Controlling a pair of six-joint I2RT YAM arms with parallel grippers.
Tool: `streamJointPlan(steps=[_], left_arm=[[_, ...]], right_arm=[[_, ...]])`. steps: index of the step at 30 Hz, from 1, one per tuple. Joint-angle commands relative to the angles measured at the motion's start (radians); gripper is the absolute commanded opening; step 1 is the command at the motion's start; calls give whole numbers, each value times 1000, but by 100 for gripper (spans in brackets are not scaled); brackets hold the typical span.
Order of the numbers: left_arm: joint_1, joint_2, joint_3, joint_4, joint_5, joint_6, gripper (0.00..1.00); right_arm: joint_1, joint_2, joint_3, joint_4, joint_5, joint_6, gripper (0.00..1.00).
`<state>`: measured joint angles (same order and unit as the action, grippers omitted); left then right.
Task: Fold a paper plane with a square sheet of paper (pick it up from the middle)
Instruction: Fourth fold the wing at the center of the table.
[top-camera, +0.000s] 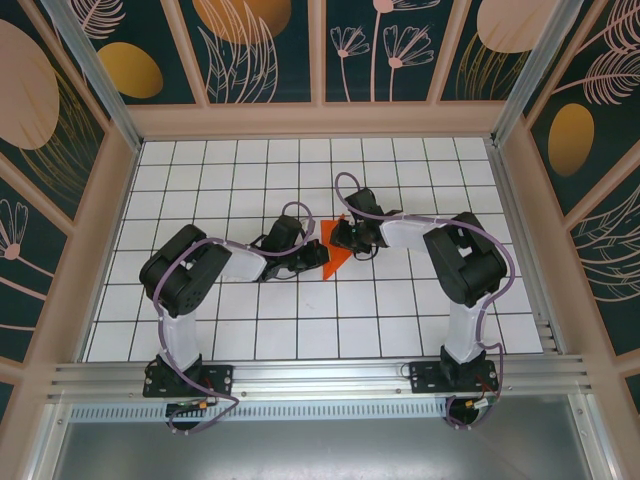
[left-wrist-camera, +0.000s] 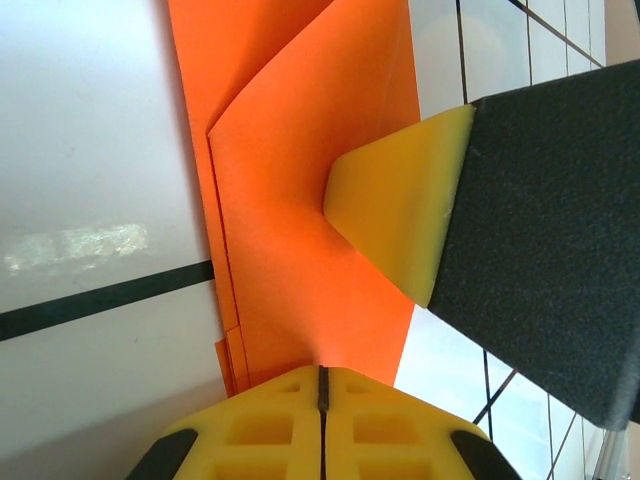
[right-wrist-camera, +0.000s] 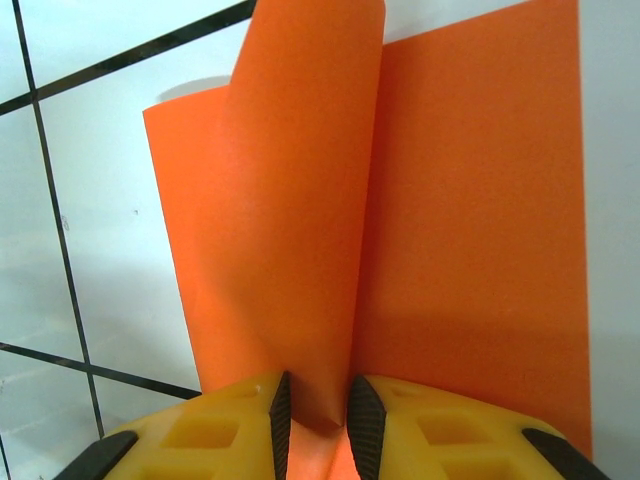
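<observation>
Partly folded orange sheet of paper (top-camera: 336, 258), lying near the middle of the white gridded surface (top-camera: 250, 170) between the two arms. One edge is under the left gripper (left-wrist-camera: 322, 385), whose yellow fingers are closed and resting on it. A raised, curled flap is clamped between the fingers of the right gripper (right-wrist-camera: 318, 402). Stacked folded layers are seen along the sheet's side.
</observation>
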<state>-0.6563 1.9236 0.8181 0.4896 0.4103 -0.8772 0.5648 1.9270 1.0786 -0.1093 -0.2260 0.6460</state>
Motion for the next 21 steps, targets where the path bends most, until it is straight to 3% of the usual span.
streamJointPlan(steps=[1,10,21], left_arm=[[6,24,16,-38,-12,-9,8],[5,38,23,-121,-48,-16,6],[3,46,18,-257,-139,70,2]], right_arm=[[6,152,-65,-127,118,12,30],[6,134,-56,-126,92,10,30],[-48,-158,-12,-36,-94,-10,39]])
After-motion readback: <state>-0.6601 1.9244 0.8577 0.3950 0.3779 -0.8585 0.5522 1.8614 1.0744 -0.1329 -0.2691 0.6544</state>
